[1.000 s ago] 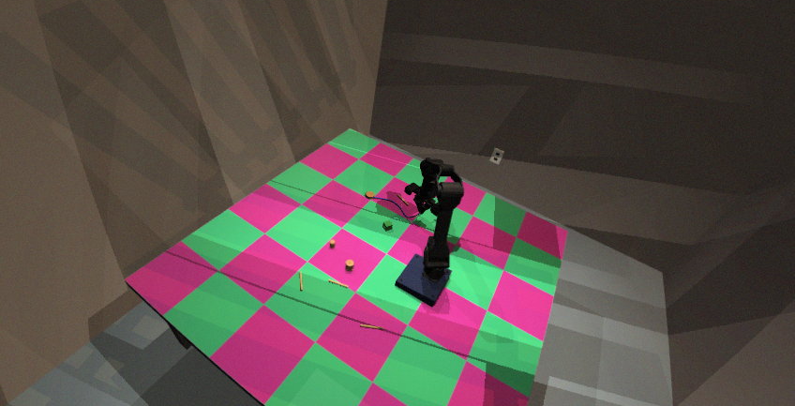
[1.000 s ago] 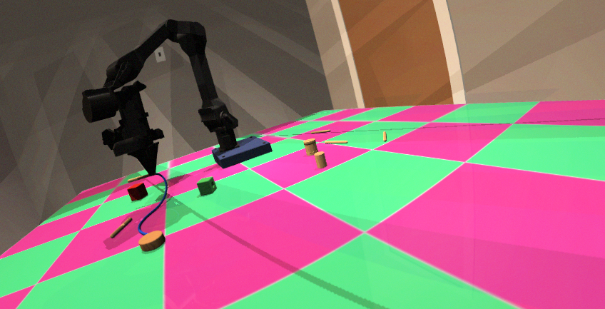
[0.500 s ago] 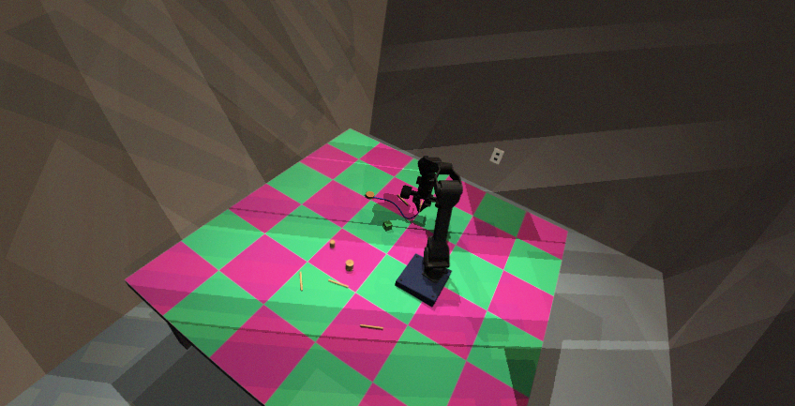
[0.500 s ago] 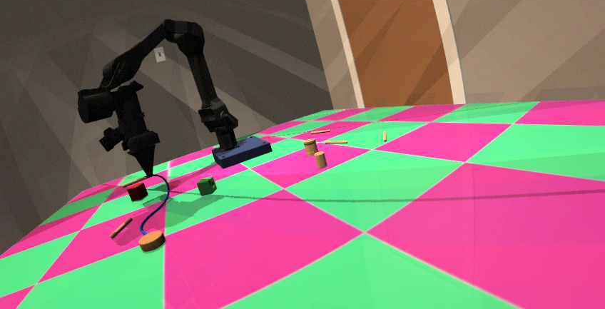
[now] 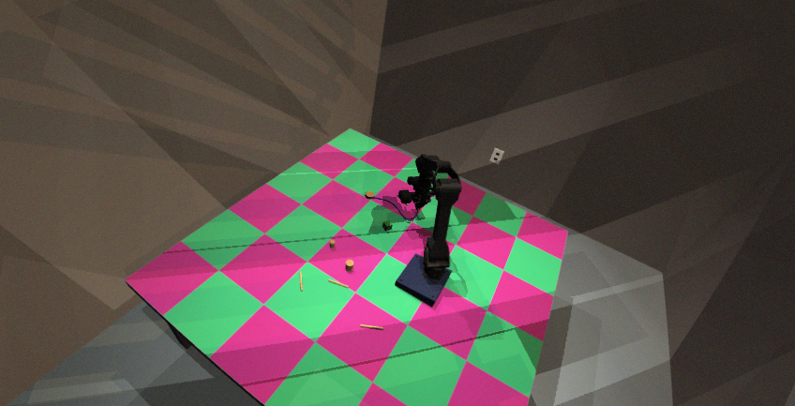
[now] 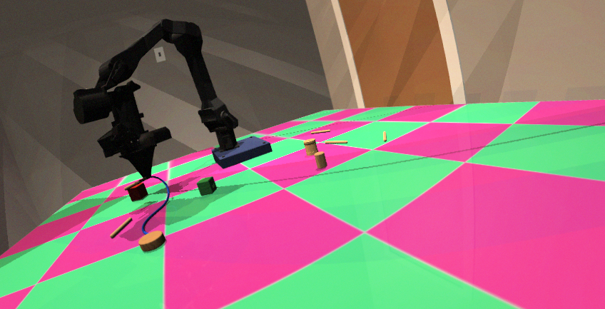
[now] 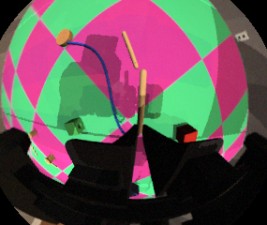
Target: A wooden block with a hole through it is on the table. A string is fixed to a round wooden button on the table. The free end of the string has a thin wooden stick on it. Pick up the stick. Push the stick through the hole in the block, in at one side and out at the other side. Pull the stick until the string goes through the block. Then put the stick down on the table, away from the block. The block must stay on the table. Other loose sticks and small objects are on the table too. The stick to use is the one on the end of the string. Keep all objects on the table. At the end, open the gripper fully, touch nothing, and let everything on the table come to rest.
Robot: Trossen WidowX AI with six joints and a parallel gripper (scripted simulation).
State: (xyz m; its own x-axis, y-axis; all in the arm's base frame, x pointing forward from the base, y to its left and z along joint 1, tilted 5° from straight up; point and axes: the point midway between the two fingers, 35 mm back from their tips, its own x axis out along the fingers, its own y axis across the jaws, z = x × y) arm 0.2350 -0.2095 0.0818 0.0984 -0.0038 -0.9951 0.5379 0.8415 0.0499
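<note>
My gripper [image 6: 146, 177] [image 7: 140, 127] is shut on the thin wooden stick [image 6: 132, 185] [image 7: 142, 89], held above the table. The stick points away from the fingertips. The blue string [image 5: 412, 219] [image 6: 168, 195] [image 7: 107, 77] curves from the round wooden button [image 5: 369, 194] [image 6: 152, 240] [image 7: 65, 37] to the fingertips, outside the green block. The green block [image 5: 386, 225] [image 6: 206, 185] [image 7: 74, 127] sits on the table, apart from my gripper; a dark hole shows in its side in the wrist view. The stick's string end is hidden at the fingers.
A red block [image 6: 138, 192] [image 7: 186, 133] stands near the gripper. A loose stick [image 6: 121, 227] [image 7: 130, 50] lies near the button. Two wooden cylinders [image 5: 349, 264] [image 6: 310, 146] and more loose sticks [image 5: 371, 326] [image 6: 336, 141] lie farther off, beyond the green block. The blue arm base [image 5: 412, 286] [image 6: 250, 150] stands behind.
</note>
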